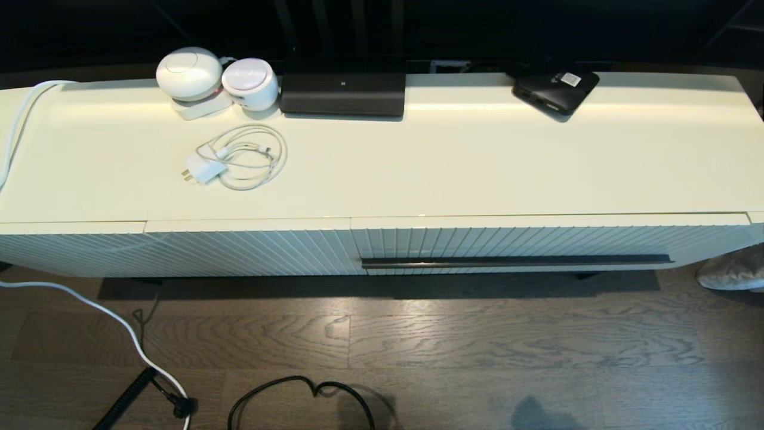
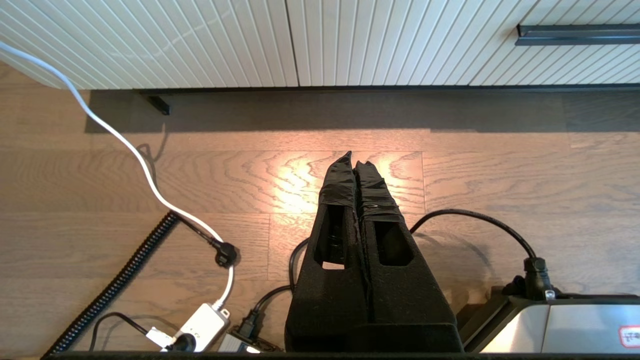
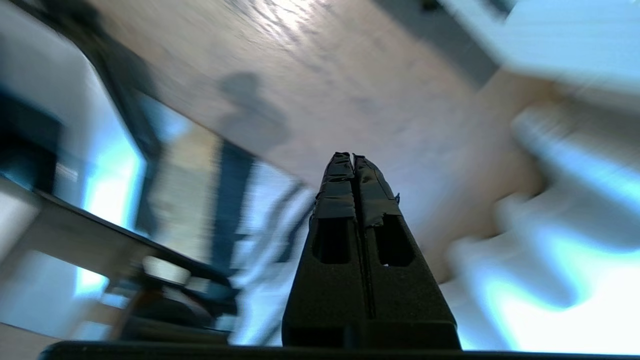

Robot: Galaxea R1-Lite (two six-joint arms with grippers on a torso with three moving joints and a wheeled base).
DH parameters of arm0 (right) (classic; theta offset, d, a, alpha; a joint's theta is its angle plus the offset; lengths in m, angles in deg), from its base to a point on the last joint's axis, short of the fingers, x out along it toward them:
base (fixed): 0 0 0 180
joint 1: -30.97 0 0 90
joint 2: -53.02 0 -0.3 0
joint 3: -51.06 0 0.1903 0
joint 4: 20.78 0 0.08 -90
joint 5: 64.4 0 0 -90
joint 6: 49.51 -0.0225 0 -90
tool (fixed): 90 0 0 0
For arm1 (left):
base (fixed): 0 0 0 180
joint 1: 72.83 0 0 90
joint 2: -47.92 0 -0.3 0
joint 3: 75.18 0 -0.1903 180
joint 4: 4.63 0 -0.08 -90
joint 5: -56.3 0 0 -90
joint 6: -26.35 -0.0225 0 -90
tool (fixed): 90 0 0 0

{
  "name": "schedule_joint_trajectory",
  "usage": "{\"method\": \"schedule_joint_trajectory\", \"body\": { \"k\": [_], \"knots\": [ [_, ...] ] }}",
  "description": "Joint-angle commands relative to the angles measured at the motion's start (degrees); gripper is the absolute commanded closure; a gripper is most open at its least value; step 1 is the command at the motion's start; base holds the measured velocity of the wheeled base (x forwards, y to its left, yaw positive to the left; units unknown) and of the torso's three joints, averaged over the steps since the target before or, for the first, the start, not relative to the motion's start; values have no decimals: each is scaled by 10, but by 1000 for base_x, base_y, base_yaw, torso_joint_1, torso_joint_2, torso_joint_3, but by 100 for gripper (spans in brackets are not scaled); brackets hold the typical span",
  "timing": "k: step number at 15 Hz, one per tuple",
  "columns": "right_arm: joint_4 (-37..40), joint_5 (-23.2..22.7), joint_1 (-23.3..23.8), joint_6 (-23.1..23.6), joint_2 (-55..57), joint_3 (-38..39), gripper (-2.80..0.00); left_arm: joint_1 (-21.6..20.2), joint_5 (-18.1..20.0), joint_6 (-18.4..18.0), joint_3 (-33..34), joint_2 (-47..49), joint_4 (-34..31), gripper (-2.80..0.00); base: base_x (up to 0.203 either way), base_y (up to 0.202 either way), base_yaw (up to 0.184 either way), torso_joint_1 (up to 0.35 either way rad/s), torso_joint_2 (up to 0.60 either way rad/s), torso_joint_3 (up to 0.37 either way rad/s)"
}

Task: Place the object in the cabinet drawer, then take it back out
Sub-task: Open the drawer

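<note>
Low over the wooden floor (image 2: 500, 165), the left tool (image 2: 356, 162) is pressed closed on nothing; the right tool (image 3: 352, 157) likewise. Beyond, the cabinet drawer (image 1: 537, 242) sits closed. No umbrella shows.

Umbrella shows in no view. Cabinet drawer (image 1: 549, 239) is closed, so its interior is hidden; in the left wrist view only one end of its handle bar (image 2: 575, 34) shows, the rest cut by the edge. Neither arm appears in the head view. Right wrist view is heavily motion-blurred: behind the right gripper (image 3: 353, 160) only smeared floor and pale shapes, nothing identifiable. Black box (image 1: 555, 88) has a white label too small to read. White cable (image 1: 18, 119) runs off the left edge of the head view. A grey soft item (image 1: 734, 272) at the right edge is cropped, identity unclear.
</note>
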State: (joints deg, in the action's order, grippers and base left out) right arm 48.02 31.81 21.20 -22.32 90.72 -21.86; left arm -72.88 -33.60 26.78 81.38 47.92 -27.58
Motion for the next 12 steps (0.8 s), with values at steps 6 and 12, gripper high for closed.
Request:
{"method": "schedule_joint_trajectory", "body": {
  "k": [6, 12],
  "knots": [
    [-110, -81, -6, 388, 11, 68, 0, 0, 0, 0, 0, 0, 0, 0, 0, 0, 0, 0, 0, 0],
    [-471, -149, -6, 523, 154, 190, 0, 0, 0, 0, 0, 0, 0, 0, 0, 0, 0, 0, 0, 0]
  ]
}}
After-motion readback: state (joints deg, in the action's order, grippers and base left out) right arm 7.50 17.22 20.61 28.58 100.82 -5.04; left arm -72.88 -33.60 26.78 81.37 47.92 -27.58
